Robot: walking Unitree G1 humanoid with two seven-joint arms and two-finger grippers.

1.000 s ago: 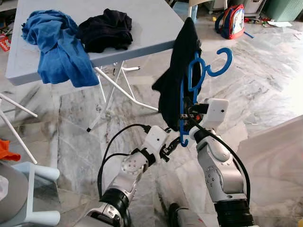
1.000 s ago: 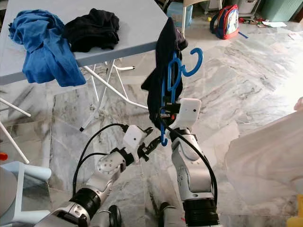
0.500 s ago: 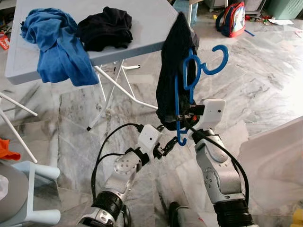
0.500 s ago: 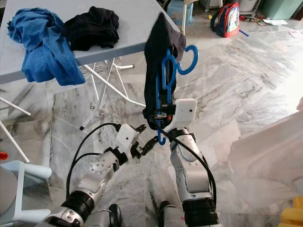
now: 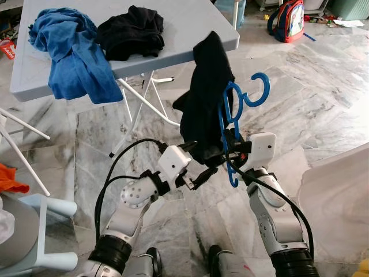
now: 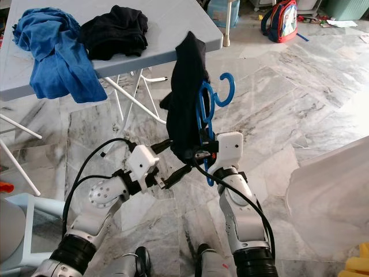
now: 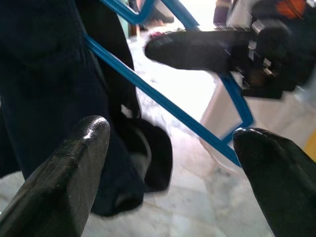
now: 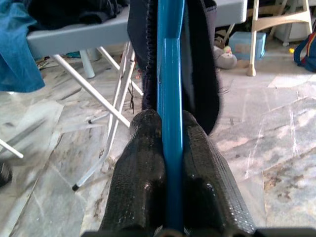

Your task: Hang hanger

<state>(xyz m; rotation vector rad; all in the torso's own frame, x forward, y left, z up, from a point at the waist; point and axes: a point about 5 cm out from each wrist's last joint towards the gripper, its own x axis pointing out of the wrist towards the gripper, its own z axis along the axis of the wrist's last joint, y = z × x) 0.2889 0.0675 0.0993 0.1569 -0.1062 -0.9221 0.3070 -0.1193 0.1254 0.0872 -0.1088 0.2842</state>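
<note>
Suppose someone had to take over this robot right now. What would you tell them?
Right gripper: shut on the blue hanger, held up with its hook at the top.
Left gripper: open, just below the black garment that is draped on the hanger, holding nothing.
Behind them: a grey folding table with a blue cloth and a black pile on it.
Done: garment is on the hanger.
Left: hang the hanger by its hook; I can't make out a rail or rack.
</note>
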